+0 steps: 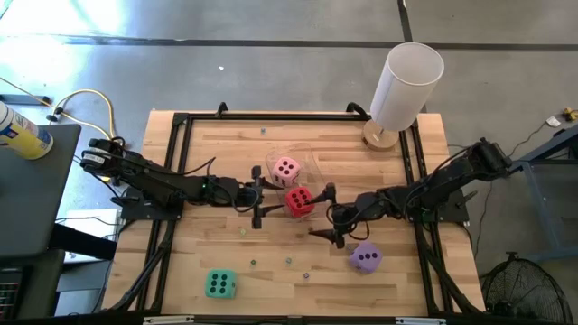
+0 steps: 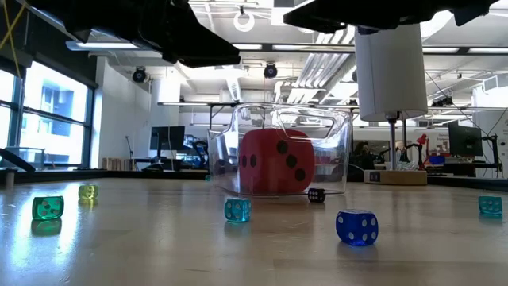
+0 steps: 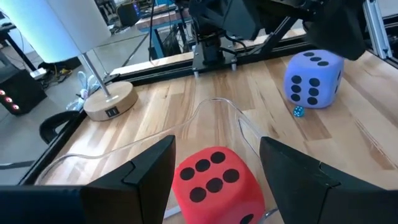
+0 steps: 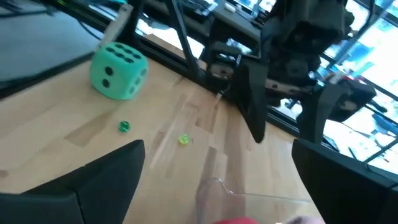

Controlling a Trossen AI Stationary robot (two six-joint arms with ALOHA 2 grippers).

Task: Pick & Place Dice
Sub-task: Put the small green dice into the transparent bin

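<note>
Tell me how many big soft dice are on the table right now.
4. The red die sits in the clear bin, beyond the left hand's open fingers; the pink die inside that bin; the purple die front right; the green die front left.

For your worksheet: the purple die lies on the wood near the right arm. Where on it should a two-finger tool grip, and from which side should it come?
Grip the purple die across two opposite flat side faces, coming down from above. It sits flat on the table with open wood all around, so both sides look free, and it is roughly a cube with parallel faces. The right tool, beside it with fingers apart, seems best placed.
</note>
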